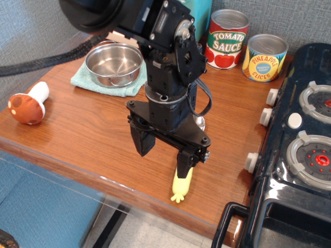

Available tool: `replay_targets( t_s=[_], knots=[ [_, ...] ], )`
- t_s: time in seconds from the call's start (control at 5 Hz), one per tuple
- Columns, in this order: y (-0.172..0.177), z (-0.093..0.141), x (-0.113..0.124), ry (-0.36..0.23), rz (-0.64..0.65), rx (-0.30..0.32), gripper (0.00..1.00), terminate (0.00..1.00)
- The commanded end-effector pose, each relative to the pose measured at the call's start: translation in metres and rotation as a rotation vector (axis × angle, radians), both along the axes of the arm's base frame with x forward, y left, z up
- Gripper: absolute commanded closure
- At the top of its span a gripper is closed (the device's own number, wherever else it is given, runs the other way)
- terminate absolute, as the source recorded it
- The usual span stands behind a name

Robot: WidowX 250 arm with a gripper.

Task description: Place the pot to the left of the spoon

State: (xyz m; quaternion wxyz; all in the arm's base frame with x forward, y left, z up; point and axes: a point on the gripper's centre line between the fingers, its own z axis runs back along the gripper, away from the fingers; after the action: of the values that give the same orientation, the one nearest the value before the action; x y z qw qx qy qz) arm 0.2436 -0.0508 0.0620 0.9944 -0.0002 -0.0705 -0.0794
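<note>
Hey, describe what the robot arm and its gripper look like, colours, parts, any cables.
The arm is matte black, built from boxy blocks stacked on a round collar, with small screws and a silvery disc on one side. A black cable loops down its right side, and a thick black hose runs off to the left. The gripper has a flat black plate with bolts and two black wedge-shaped fingers.

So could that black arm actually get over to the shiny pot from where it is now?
Probably yes. The pot sits uncovered on a green cloth at the back of the table, with nothing in or over it. The gripper hangs open above the spoon, and only bare table lies between.
</note>
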Motion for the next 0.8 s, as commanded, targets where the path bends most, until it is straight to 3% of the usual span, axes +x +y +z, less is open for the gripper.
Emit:
replay_targets(
  t_s=[0.0, 0.4, 0.6],
  knots=[
    [0.000, 0.000, 0.000, 0.000, 0.000, 0.000, 0.00, 0.00],
    [0.046, 0.008, 0.047, -0.056, 0.161, 0.028, 0.00, 0.00],
    [0.079, 0.015, 0.067, -0.069, 0.255, 0.070, 0.00, 0.00]
  ],
)
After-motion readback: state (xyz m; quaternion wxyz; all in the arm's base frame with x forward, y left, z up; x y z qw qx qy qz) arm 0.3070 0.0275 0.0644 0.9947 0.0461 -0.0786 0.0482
